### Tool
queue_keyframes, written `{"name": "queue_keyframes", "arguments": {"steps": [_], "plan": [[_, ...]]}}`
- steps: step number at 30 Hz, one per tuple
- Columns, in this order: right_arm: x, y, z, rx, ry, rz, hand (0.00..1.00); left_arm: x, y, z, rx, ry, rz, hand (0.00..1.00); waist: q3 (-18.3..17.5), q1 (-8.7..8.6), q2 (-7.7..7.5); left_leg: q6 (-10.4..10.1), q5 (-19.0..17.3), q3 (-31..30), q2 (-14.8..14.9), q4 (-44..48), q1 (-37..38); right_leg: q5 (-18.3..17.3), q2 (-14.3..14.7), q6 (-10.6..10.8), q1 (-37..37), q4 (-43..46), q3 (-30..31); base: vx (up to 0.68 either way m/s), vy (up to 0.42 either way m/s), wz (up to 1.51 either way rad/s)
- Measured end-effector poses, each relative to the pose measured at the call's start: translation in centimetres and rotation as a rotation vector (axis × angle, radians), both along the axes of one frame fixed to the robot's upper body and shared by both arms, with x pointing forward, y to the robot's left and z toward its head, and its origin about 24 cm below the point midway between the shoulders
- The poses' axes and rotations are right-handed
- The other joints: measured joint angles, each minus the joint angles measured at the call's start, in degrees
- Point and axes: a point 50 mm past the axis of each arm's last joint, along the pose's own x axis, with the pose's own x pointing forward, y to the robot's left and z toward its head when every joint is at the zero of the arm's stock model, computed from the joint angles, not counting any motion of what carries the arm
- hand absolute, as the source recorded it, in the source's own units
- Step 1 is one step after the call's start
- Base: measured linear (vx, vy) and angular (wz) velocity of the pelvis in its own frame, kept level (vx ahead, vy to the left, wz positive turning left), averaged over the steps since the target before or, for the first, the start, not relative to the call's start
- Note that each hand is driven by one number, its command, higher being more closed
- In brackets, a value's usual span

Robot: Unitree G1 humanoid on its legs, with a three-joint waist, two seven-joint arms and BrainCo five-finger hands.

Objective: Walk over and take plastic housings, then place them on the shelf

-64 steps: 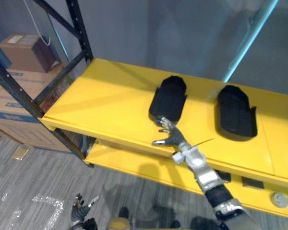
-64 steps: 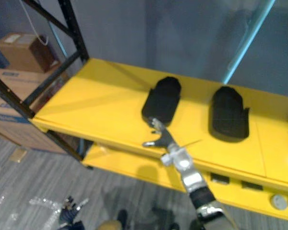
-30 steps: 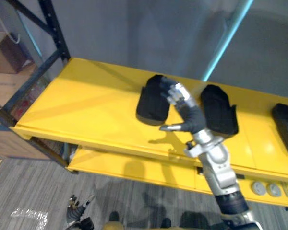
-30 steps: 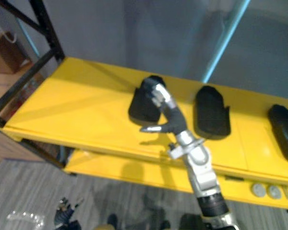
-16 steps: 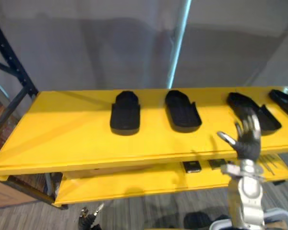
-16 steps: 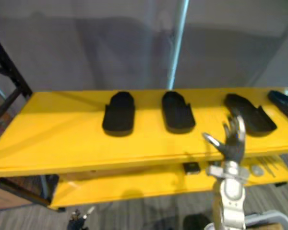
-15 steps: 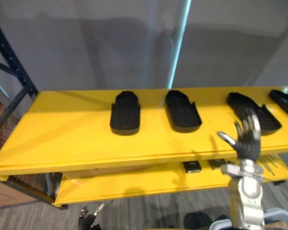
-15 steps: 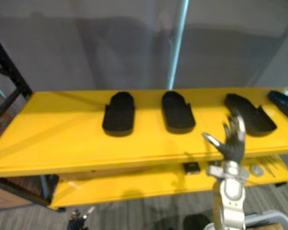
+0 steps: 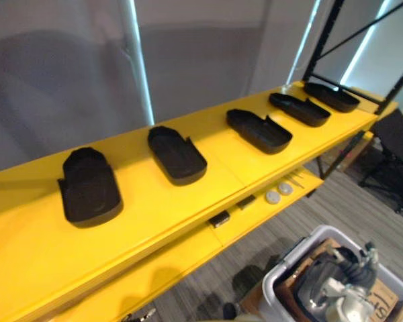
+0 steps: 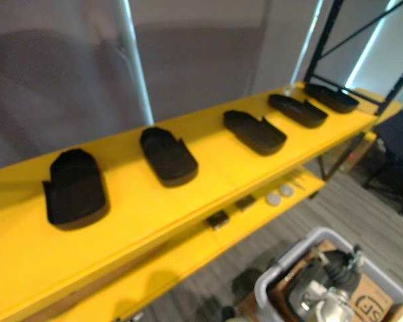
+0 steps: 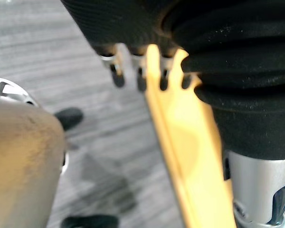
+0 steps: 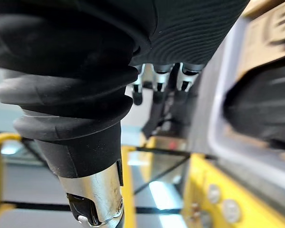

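Note:
Several black plastic housings lie in a row on the yellow shelf (image 9: 141,218): the nearest (image 9: 88,188) at the left, then one (image 9: 176,154) and another (image 9: 258,131), and more toward the far end (image 9: 299,109). My right hand (image 9: 354,267) hangs low at the right over a grey-white bin (image 9: 285,272). Its fingers (image 12: 156,85) are relaxed and hold nothing, with the bin wall (image 12: 218,118) and a dark housing (image 12: 261,104) just past them. My left hand (image 11: 141,78) hangs beside the shelf's edge with relaxed, empty fingers.
A lower yellow shelf (image 9: 188,258) carries two small black blocks (image 9: 219,219) and round discs (image 9: 279,193). A black rack upright (image 9: 322,40) stands at the shelf's far end. Cardboard (image 9: 383,302) lies in the bin. Dark furniture (image 9: 396,154) stands at the right, on grey floor.
The camera has swung right, so the whole shelf row and a bin come into view. My right hand has moved across from in front of the shelf to over the bin.

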Motion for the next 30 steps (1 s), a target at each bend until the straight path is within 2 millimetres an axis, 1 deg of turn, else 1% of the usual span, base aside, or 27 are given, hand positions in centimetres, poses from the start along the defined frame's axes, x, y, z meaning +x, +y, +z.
{"name": "queue_keyframes", "arguments": {"steps": [2, 4, 5, 6, 8, 9, 12, 13, 15, 16, 17, 18, 19, 20, 21, 22, 23, 24, 25, 26, 27, 28, 29, 30], "plan": [[0.7, 0.8, -0.1, 0.006, -0.012, 0.035, 0.00, 0.3, -0.1, 0.0, -0.006, -0.007, -0.013, 0.00, 1.31, -0.27, 0.51, -0.15, -0.50, 0.44, 0.31, 1.00, -0.06, -0.05, 0.05, -0.03, 0.01, -0.17, 0.05, -0.08, -0.003, -0.09], [1.1, 1.5, -0.3, -0.004, -0.008, 0.064, 0.00, 0.1, 0.0, 0.0, -0.010, 0.003, -0.027, 0.00, 1.47, 0.06, 0.94, -0.40, -0.98, 1.64, 1.03, 1.78, 0.07, -0.61, 0.55, -0.76, -0.03, -0.55, 0.15, -0.09, -0.024, -0.18], [1.2, 1.7, -0.3, -0.007, -0.012, 0.068, 0.00, 0.1, 0.0, 0.0, -0.011, 0.008, -0.043, 0.00, 1.52, 0.07, 1.05, -0.44, -0.99, 1.77, 1.25, 1.81, 0.11, -0.82, 0.73, -0.97, -0.05, -0.72, -0.05, -0.08, -0.058, -0.16], [1.4, 1.8, -0.2, -0.008, -0.023, 0.066, 0.00, 0.1, 0.0, 0.0, -0.006, 0.014, -0.086, 0.00, 1.77, 0.20, 1.40, -0.82, -1.24, 2.49, 2.07, 2.48, 0.24, -1.30, 1.42, -1.29, -0.08, -1.01, -0.12, -0.05, -0.058, -0.17], [1.4, 1.8, -0.1, -0.011, -0.032, 0.066, 0.00, 0.1, -0.1, 0.0, -0.009, 0.016, -0.097, 0.00, 2.04, 0.42, 1.71, -1.04, -1.38, 3.64, 2.62, 2.84, 0.85, -1.38, 1.77, -1.43, -0.03, -1.02, -0.70, -0.03, -0.052, -0.28], [1.5, 1.8, 0.0, -0.017, -0.043, 0.068, 0.00, 0.1, -0.2, 0.0, -0.006, 0.021, -0.127, 0.00, 2.15, 0.38, 2.04, -1.26, -1.53, 5.14, 3.25, 3.54, 1.13, -1.29, 2.17, -1.68, -0.01, -1.01, -1.43, -0.02, -0.053, -0.28], [1.6, 2.1, 0.1, -0.028, -0.047, 0.094, 0.00, 0.1, -0.5, -0.1, -0.012, 0.020, -0.152, 0.00, 2.51, 0.31, 2.70, -1.54, -1.48, 7.11, 3.60, 3.74, 2.20, -0.46, 3.39, -1.82, 0.14, -0.52, 0.04, 0.01, -0.040, -0.38], [2.0, 2.7, 0.2, -0.036, -0.054, 0.131, 0.00, 0.2, -0.6, -0.1, -0.014, 0.014, -0.154, 0.00, 2.72, 0.29, 2.98, -1.92, -1.27, 8.50, 3.72, 4.21, 2.79, -0.36, 3.79, -1.93, 0.31, -0.46, 1.05, 0.00, -0.012, -0.50], [2.3, 3.3, 0.2, -0.044, -0.054, 0.184, 0.00, 0.5, -0.6, 0.0, -0.009, -0.009, -0.159, 0.00, 3.17, 0.31, 2.76, -1.92, -1.21, 8.70, 3.85, 6.85, 2.88, -0.36, 3.68, -1.93, 0.13, 0.14, 2.31, -0.03, -0.022, -0.58], [2.6, 3.8, 0.3, -0.044, -0.065, 0.227, 0.00, 0.6, -0.6, 0.1, -0.006, -0.022, -0.158, 0.00, 3.34, 0.63, 2.43, -1.79, -1.27, 5.66, 4.15, 11.02, 2.00, -0.37, 3.35, -1.93, -0.10, 0.94, 3.92, -0.04, -0.044, -0.58], [2.9, 4.2, 0.4, -0.044, -0.077, 0.257, 0.00, 0.7, -0.6, 0.1, -0.003, -0.036, -0.154, 0.00, 3.48, 0.72, 2.14, -0.25, -2.01, 1.65, 4.67, 15.18, 0.70, -0.38, 3.25, -1.93, -0.16, 1.37, 5.08, -0.03, -0.059, -0.59], [3.2, 4.4, 0.5, -0.045, -0.085, 0.283, 0.00, 0.8, -0.4, 0.2, 0.003, -0.048, -0.148, 0.00, 3.62, 0.84, 1.92, 2.60, -3.33, -2.14, 4.84, 18.07, -0.71, -0.39, 2.65, -1.92, -0.25, 1.44, 6.02, -0.02, 0.004, -0.60], [4.0, 4.7, 0.7, -0.062, -0.098, 0.335, 0.00, 1.0, -0.4, 0.3, 0.002, -0.073, -0.129, 0.00, 3.81, 1.44, 2.06, 5.75, -6.77, -10.86, 3.60, 20.29, -2.69, -0.23, 2.61, -1.65, -0.88, 1.40, 8.29, -0.06, 0.089, -0.82], [4.9, 4.9, 0.9, -0.078, -0.101, 0.380, 0.00, 1.3, -0.7, 0.4, -0.008, -0.104, -0.105, 0.00, 3.50, 2.36, 2.59, 7.26, -9.04, -18.90, 1.49, 20.41, -4.54, -0.03, 2.62, -1.38, -1.80, 0.94, 10.36, -0.11, 0.191, -0.86], [5.3, 5.0, 1.0, -0.082, -0.104, 0.400, 0.00, 1.6, -0.9, 0.5, -0.015, -0.125, -0.105, 0.00, 3.44, 2.68, 2.71, 7.57, -9.91, -21.89, 0.75, 20.56, -5.34, 0.30, 2.61, -1.33, -2.31, 0.76, 11.17, -0.12, 0.189, -0.63], [6.0, 5.2, 1.2, -0.091, -0.114, 0.432, 0.00, 2.3, -1.3, 0.7, -0.018, -0.160, -0.127, 0.00, 3.34, 3.31, 2.85, 7.02, -11.26, -26.18, -0.52, 20.00, -5.81, 1.06, 2.38, -0.53, -3.16, 0.59, 11.74, -0.16, 0.254, -0.32], [6.8, 5.4, 1.8, -0.103, -0.144, 0.449, 0.00, 3.2, -1.9, 1.0, -0.024, -0.200, -0.160, 0.00, 3.17, 3.79, 3.02, 6.18, -12.52, -27.31, -1.43, 19.15, -6.16, 2.45, 2.21, 0.95, -4.35, 0.49, 11.93, -0.14, 0.216, -0.14], [7.2, 5.5, 2.1, -0.106, -0.159, 0.457, 0.00, 3.8, -2.1, 1.2, -0.024, -0.219, -0.175, 0.00, 3.61, 3.79, 2.61, 5.94, -13.15, -27.19, -1.79, 19.06, -6.46, 2.88, 1.69, 1.34, -4.59, 0.31, 11.93, -0.21, 0.271, 0.11], [7.5, 5.8, 2.4, -0.109, -0.180, 0.465, 0.00, 4.6, -2.4, 1.4, -0.026, -0.251, -0.199, 0.00, 3.96, 3.89, 1.90, 6.00, -14.58, -27.71, -2.78, 19.29, -7.91, 3.56, 0.54, 2.27, -5.69, 0.35, 11.50, -0.19, 0.230, 0.30], [7.6, 5.8, 2.5, -0.108, -0.186, 0.460, 0.00, 5.2, -2.7, 1.7, -0.026, -0.281, -0.221, 0.00, 4.48, 3.93, 1.17, 6.55, -15.82, -29.35, -3.87, 19.93, -8.93, 3.93, -0.50, 2.79, -6.38, 0.90, 11.11, -0.22, 0.262, 0.32], [7.5, 5.7, 2.3, -0.098, -0.184, 0.438, 0.00, 5.7, -3.0, 1.9, -0.029, -0.304, -0.236, 0.00, 5.45, 4.13, 1.39, 7.24, -16.84, -30.29, -4.55, 21.70, -9.33, 3.97, -1.03, 2.81, -6.88, 2.36, 10.90, -0.16, 0.197, 0.12], [7.4, 5.6, 2.2, -0.097, -0.178, 0.431, 0.00, 5.7, -3.0, 2.0, -0.029, -0.312, -0.240, 0.00, 5.76, 4.30, 1.12, 7.68, -17.31, -30.23, -4.76, 22.86, -9.47, 3.97, -1.13, 2.81, -7.13, 3.51, 10.92, -0.13, 0.133, -0.07], [7.3, 5.6, 2.2, -0.097, -0.177, 0.426, 0.00, 5.8, -3.0, 2.0, -0.028, -0.314, -0.241, 0.00, 6.21, 4.39, 1.47, 8.04, -17.81, -30.29, -4.90, 24.03, -9.65, 3.97, -1.22, 2.81, -7.35, 4.61, 10.91, -0.18, 0.130, -0.28], [6.8, 5.4, 1.9, -0.091, -0.171, 0.406, 0.00, 5.9, -3.0, 2.1, -0.029, -0.314, -0.243, 0.00, 6.96, 4.43, 2.55, 9.20, -19.52, -30.01, -5.33, 26.12, -9.60, 3.96, -1.51, 2.79, -8.21, 7.20, 10.72, -0.19, 0.116, -0.28]]}}
